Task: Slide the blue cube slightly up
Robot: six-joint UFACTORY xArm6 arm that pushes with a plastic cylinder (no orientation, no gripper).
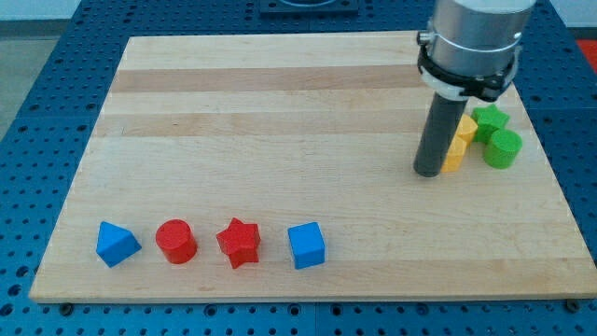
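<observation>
Wooden board (280,112) on blue pegboard (37,93); my tip (428,173) far from blue cube (306,245).

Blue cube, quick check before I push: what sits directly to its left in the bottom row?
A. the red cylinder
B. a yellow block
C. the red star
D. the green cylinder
C: in the bottom row the red star sits just to the view's left of the blue cube, while my tip is far off at the view's upper right beside the yellow blocks.
</observation>
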